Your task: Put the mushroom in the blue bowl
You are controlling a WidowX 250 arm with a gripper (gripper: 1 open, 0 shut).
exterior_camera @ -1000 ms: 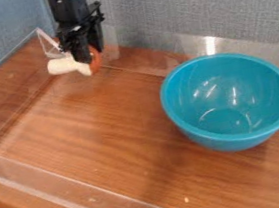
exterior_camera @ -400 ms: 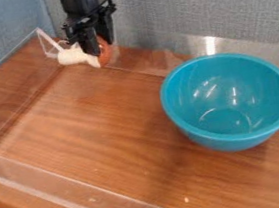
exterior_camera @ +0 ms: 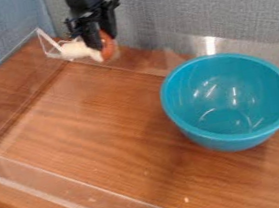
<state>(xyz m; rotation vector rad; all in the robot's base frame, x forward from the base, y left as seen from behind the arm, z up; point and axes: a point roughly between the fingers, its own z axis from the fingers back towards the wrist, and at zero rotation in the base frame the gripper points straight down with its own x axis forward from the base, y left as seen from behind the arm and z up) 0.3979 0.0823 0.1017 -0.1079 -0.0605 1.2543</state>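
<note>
A black gripper hangs above the far left of a wooden table, its jaws clamped on the mushroom, whose pale stem juts left and orange cap shows between the fingers. The blue bowl sits well apart to the right, upright. A clear plastic wall edges the table's near side.

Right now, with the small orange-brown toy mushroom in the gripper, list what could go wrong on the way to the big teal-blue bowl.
1. The gripper pinches the small orange-brown toy mushroom off-centre, its pale stem sticking out sideways; it may slip mid-carry.
2. The large glossy teal-blue bowl has a tall rim; a low carry could knock it.
</note>
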